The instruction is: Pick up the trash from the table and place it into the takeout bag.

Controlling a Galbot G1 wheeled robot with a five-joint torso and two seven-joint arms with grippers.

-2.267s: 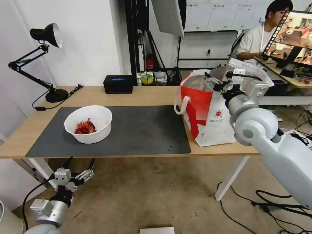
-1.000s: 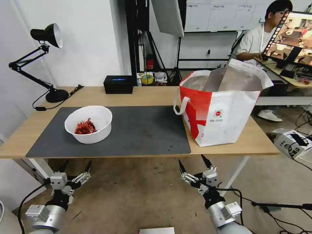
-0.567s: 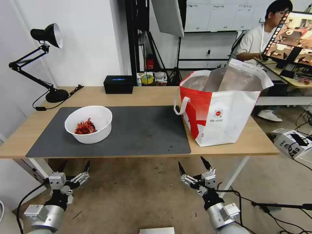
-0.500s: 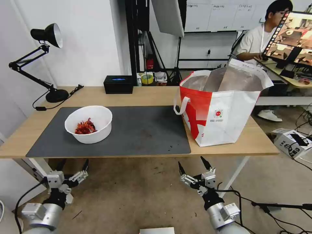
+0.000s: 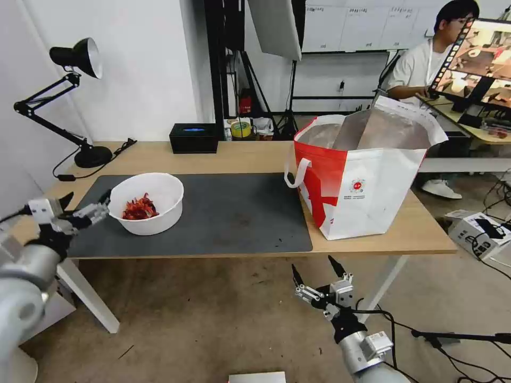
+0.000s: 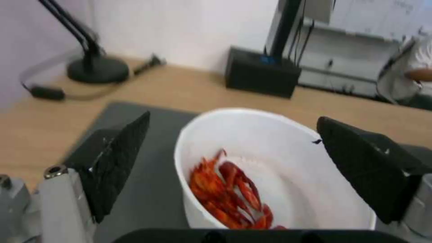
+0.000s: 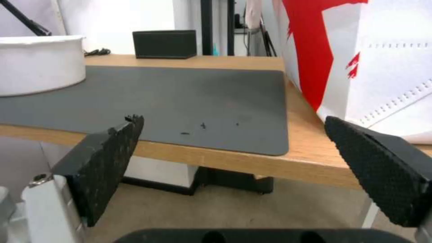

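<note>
The trash on the table [image 5: 250, 154] is a white round bowl [image 5: 145, 202] with red scraps, standing on the left part of the dark grey mat [image 5: 229, 213]. My left gripper [image 5: 88, 199] is open well above table height just left of the bowl, not touching it. In the left wrist view the bowl [image 6: 270, 168] sits just ahead of the open left gripper [image 6: 234, 118]. The red-and-white takeout bag [image 5: 367, 175] stands open on the table's right end. My right gripper [image 5: 314, 266] hangs open and empty in front of the table's front edge, also seen as the right gripper [image 7: 233, 119].
A black desk lamp [image 5: 80, 106] stands at the table's back left with its cord beside it. A black box [image 5: 194, 138] sits at the back middle. Small dark crumbs [image 7: 202, 126] lie near the mat's front edge. Cables run over the floor at the right.
My left arm has risen from about tabletop height to well above the table, beside the bowl's left. The right arm left the bag earlier and now rests still in front of the table edge.
</note>
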